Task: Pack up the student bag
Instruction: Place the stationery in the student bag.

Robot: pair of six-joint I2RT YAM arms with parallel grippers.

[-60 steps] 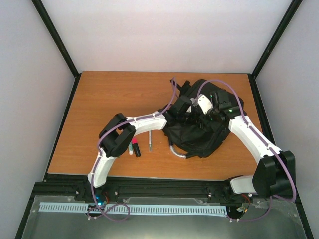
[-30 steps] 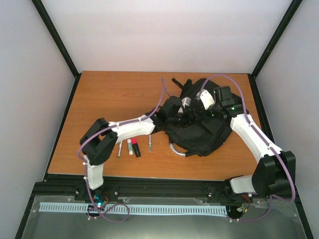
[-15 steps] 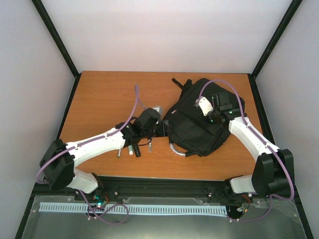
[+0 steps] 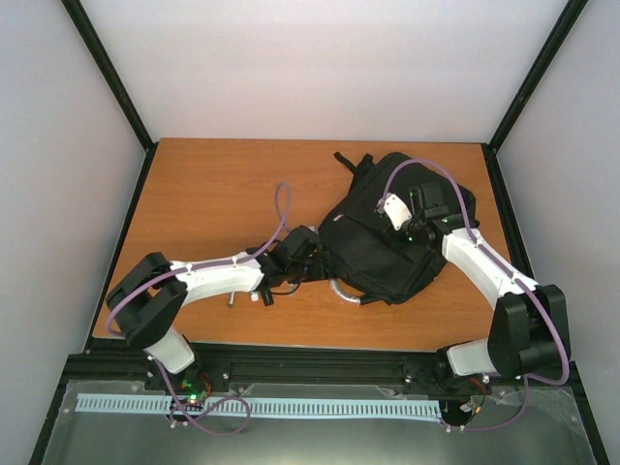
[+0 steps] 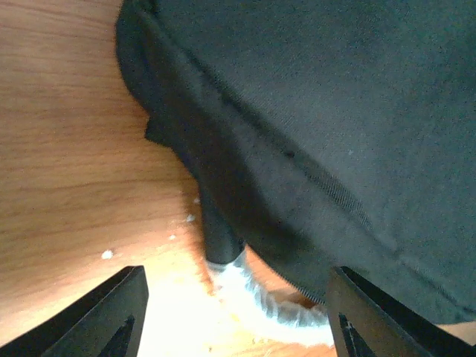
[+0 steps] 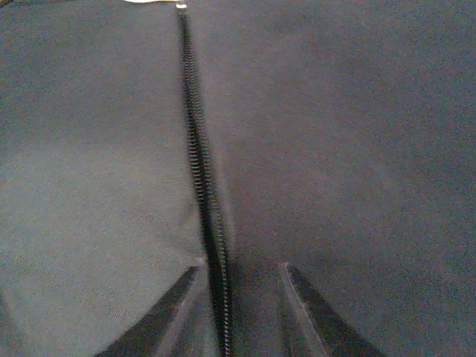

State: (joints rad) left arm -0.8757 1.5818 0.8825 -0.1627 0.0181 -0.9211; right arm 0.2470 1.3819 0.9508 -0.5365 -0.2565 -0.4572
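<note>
Student bag [image 4: 373, 254] lies on the right half of the table [image 4: 208, 189]. The left gripper [image 5: 236, 288] is at its near-left edge with its jaws spread wide. The bag's grey handle loop [image 5: 256, 303] sits in the gap between them, with nothing pinched. The right gripper [image 6: 239, 286] is down on top of the bag with its jaws only narrowly parted. The zip seam [image 6: 195, 149] runs up between them, hugging the left finger. Whether the fabric is nipped, can't tell. The left arm covers most of the small items [image 4: 260, 294] beside the bag, too tiny to identify.
</note>
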